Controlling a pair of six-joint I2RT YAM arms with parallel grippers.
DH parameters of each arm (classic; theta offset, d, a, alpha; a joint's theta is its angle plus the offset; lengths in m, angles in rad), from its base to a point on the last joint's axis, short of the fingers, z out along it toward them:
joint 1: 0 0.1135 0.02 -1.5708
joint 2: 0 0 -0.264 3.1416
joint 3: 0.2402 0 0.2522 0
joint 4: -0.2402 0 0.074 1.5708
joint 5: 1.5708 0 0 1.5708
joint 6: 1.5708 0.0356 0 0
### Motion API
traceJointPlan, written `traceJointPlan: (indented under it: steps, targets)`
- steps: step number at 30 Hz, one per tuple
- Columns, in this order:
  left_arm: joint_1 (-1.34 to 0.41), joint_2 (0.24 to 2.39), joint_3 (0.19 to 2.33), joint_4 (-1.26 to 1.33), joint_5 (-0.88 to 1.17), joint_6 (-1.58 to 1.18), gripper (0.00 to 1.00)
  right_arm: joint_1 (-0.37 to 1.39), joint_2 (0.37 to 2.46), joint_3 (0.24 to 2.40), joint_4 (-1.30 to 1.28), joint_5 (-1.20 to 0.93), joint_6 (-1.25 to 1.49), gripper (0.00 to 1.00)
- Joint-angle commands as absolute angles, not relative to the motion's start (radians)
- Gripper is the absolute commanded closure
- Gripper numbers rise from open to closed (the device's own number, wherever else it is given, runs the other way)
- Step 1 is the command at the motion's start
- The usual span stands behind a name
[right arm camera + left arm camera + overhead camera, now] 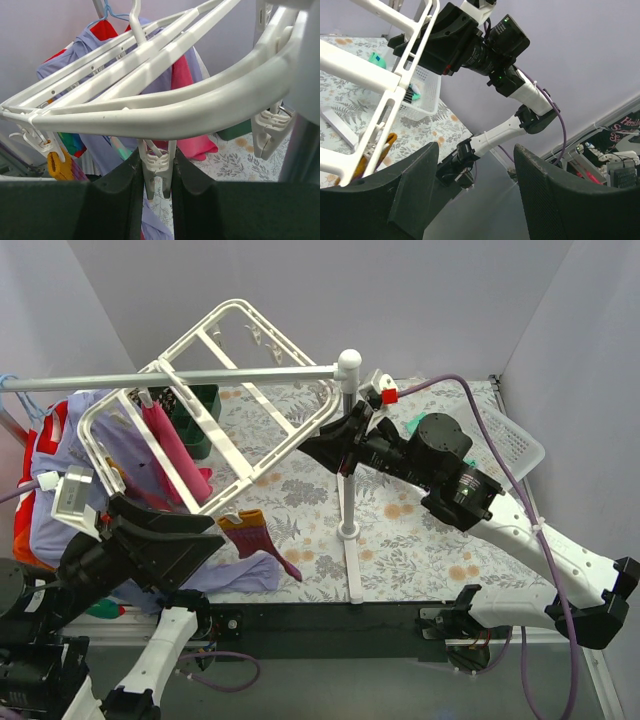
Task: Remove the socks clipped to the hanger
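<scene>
The white hanger (250,390) hangs tilted from the grey rail. A magenta-pink sock (178,455) hangs from its left part and a dark green bin stands on the table behind. A purple and orange sock (252,532) hangs at its near corner. My right gripper (338,440) is at the frame's right edge. In the right wrist view it (157,167) is shut on a white clip (159,162) that holds no sock. The pink sock (192,137) hangs behind and the green bin stands on the table. My left gripper (212,537) is open and empty below the near corner, and its wrist view (476,150) shows the frame (365,75).
The grey rail (180,377) and its pole (345,450) stand mid-table. A lavender shirt (60,510) and a rainbow-striped garment hang at the left. A white mesh basket (520,445) sits at the right edge, also in the left wrist view (425,90).
</scene>
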State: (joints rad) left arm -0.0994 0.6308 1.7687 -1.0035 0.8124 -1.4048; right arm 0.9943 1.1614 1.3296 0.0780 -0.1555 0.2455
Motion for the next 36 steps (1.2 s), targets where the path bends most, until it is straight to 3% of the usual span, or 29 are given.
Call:
traceJointPlan:
  steps: [1,2,7,10,16,20,25,36]
  targets:
    - [-0.094,0.615,1.7,-1.039,0.782,-1.397,0.41,0.971,1.157,1.367,0.066,-0.235,0.278,0.79]
    - [-0.094,0.612,1.672,-1.037,0.778,-1.394,0.41,0.968,1.154,1.362,0.061,-0.241,0.276,0.7]
    - [-0.094,0.607,1.635,-1.072,0.736,-1.368,0.42,0.968,1.126,1.333,0.009,-0.279,0.247,0.5]
    - [-0.094,0.604,1.615,-1.066,0.733,-1.37,0.42,0.968,1.095,1.283,0.006,-0.349,0.235,0.27]
    - [-0.092,0.606,1.612,-1.072,0.733,-1.37,0.42,1.037,1.022,1.111,0.069,-0.474,0.164,0.03]
    - [-0.094,0.614,1.624,-1.075,0.736,-1.376,0.42,1.188,1.012,0.994,0.185,-0.401,0.123,0.02]
    - [-0.094,0.609,1.629,-1.08,0.733,-1.384,0.42,1.275,1.06,0.772,0.638,-0.26,0.188,0.02]
    - [-0.094,0.606,1.641,-1.091,0.736,-1.384,0.43,1.285,1.468,0.913,0.919,-0.281,0.173,0.02]
